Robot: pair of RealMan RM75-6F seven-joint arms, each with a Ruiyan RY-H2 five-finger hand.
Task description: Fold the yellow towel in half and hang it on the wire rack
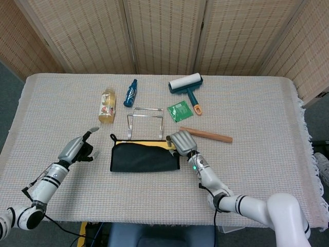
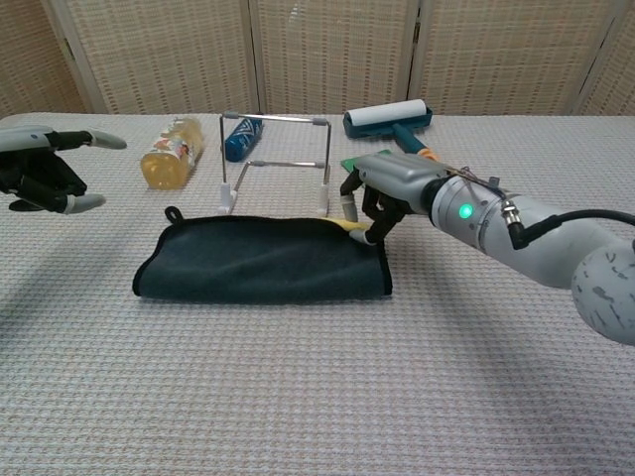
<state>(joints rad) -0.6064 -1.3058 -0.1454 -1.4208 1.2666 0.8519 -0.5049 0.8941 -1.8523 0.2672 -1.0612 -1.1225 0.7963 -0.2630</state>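
The towel [image 1: 145,157] lies folded flat near the table's middle, dark blue side up, with a thin yellow strip showing along its far edge [image 2: 260,270]. Just behind it stands the wire rack [image 1: 146,122], upright and bare [image 2: 275,164]. My right hand [image 1: 182,141] pinches the towel's far right corner, its fingertips [image 2: 369,234] down on the yellow tip. My left hand [image 1: 77,149] hovers well to the left of the towel, holding nothing, with its fingers spread [image 2: 45,169].
Behind the rack lie a yellow bottle [image 1: 107,105], a blue bottle [image 1: 131,92], a lint roller [image 1: 187,86] and a green packet [image 1: 180,110]. A wooden stick [image 1: 205,135] lies right of my right hand. The table's front edge is close to both arms.
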